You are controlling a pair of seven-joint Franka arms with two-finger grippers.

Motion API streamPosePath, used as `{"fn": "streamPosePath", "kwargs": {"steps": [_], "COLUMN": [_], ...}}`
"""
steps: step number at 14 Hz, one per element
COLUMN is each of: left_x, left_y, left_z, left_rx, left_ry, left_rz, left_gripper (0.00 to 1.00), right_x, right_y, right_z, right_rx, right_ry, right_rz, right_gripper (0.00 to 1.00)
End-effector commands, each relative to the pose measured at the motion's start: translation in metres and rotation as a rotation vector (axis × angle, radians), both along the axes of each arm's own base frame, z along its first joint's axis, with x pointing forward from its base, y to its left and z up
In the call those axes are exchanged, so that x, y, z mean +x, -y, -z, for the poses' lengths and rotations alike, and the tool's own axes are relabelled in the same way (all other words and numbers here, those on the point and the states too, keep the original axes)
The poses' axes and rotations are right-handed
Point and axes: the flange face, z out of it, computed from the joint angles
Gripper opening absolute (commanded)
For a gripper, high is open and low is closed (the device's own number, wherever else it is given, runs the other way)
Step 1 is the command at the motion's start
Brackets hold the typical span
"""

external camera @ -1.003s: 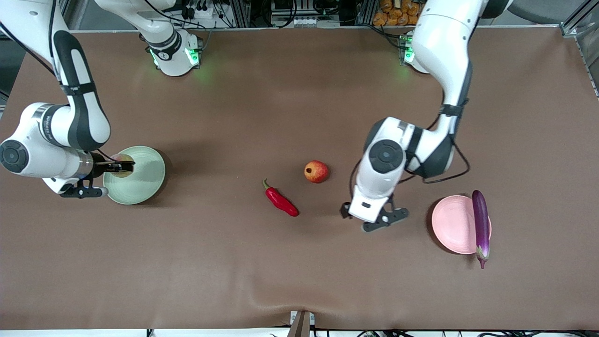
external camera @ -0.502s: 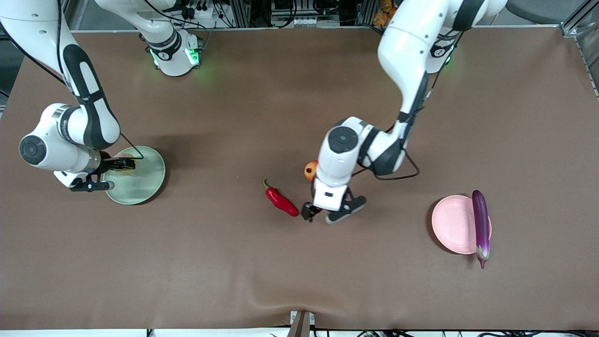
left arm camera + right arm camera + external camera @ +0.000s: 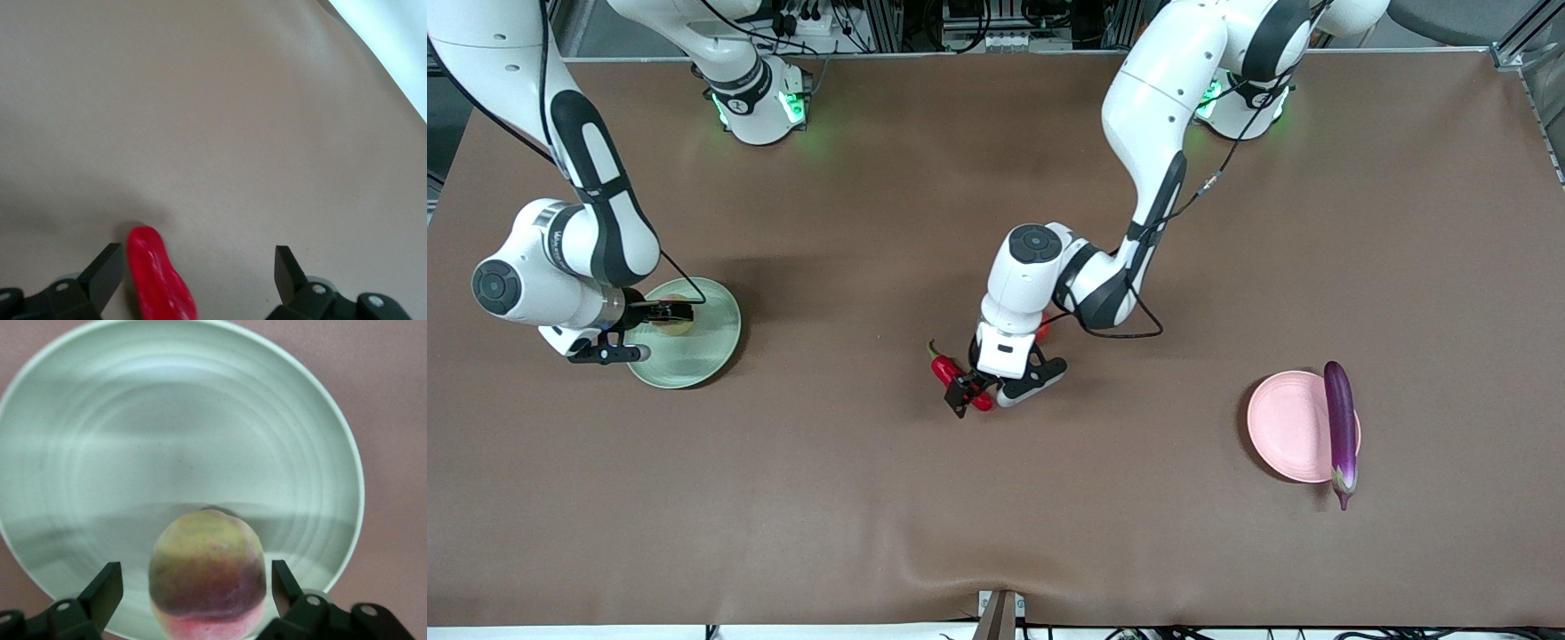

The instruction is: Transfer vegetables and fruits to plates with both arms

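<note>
Left tool (image 3: 980, 389): open, straddling chili pepper (image 3: 959, 380), apparently crosswise. Right tool (image 3: 190, 593): open around peach (image 3: 207, 577), green plate (image 3: 87, 440).

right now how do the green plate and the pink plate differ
The green plate lies toward the right arm's end of the table; the pink plate lies toward the left arm's end.
The green plate holds a peach, with the right gripper open around it; the pink plate has an eggplant lying across its rim and no gripper near it.
Both are round and shallow.
</note>
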Motion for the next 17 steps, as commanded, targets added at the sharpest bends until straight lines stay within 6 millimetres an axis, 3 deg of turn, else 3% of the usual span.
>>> {"fn": "streamPosePath", "kwargs": {"steps": [1, 4, 7, 9, 14, 16, 17], "left_x": [-0.009, -0.021, -0.031, -0.036, -0.041, -0.041, -0.041], "left_y": [0.022, 0.030, 0.037, 0.038, 0.037, 0.036, 0.036], "left_z": [0.007, 0.025, 0.040, 0.056, 0.071, 0.073, 0.074], "left_rx": [-0.063, -0.095, -0.092, -0.079, -0.068, -0.063, -0.061], "left_ry": [-0.008, -0.037, -0.043, -0.048, -0.053, -0.055, -0.056], "left_rz": [-0.075, -0.135, -0.129, -0.123, -0.117, -0.115, -0.115], "left_gripper": [1.00, 1.00, 1.00, 1.00, 1.00, 0.34, 0.09], "right_x": [0.026, 0.055, 0.069, 0.075, 0.077, 0.071, 0.066], "right_y": [-0.011, -0.033, -0.071, -0.096, -0.130, -0.154, -0.168], "right_z": [-0.041, -0.096, -0.129, -0.153, -0.232, -0.260, -0.279], "right_rx": [0.054, 0.052, 0.003, 0.005, 0.044, 0.048, 0.038], "right_ry": [-0.045, -0.108, -0.141, -0.170, -0.272, -0.322, -0.339], "right_rz": [-0.025, 0.026, 0.140, 0.212, 0.322, 0.353, 0.375], "right_gripper": [1.00, 1.00, 1.00, 1.00, 1.00, 1.00, 1.00]}}
